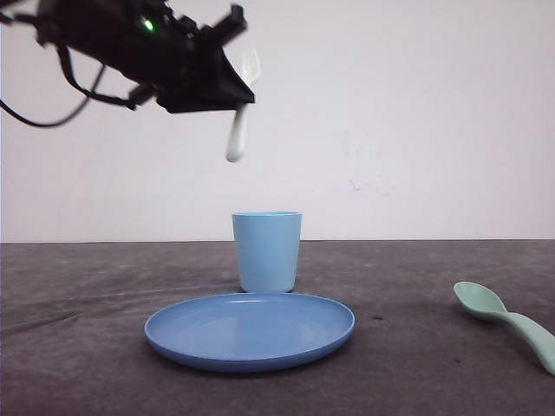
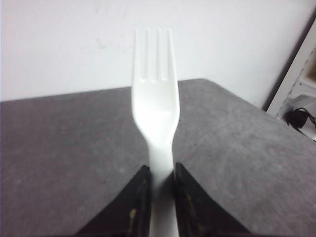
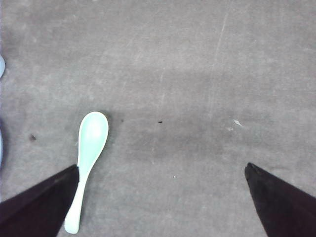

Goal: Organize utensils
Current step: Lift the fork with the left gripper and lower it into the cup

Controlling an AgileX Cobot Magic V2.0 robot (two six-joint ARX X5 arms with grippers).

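Note:
High above the table, my left gripper is shut on the white fork, which hangs over the cup with its tines up and handle end down. In the left wrist view the fork stands upright between the fingers of that gripper, clamped at its neck. The mint-green spoon lies flat on the table at the right, bowl toward the plate. My right gripper hovers open over the table. The spoon lies just inside one of its fingers, and nothing is held.
A light blue cup stands upright at mid-table. A round blue plate lies just in front of it. The dark grey table ends at a white wall behind. A white frame with a black cable stands beyond the table's corner.

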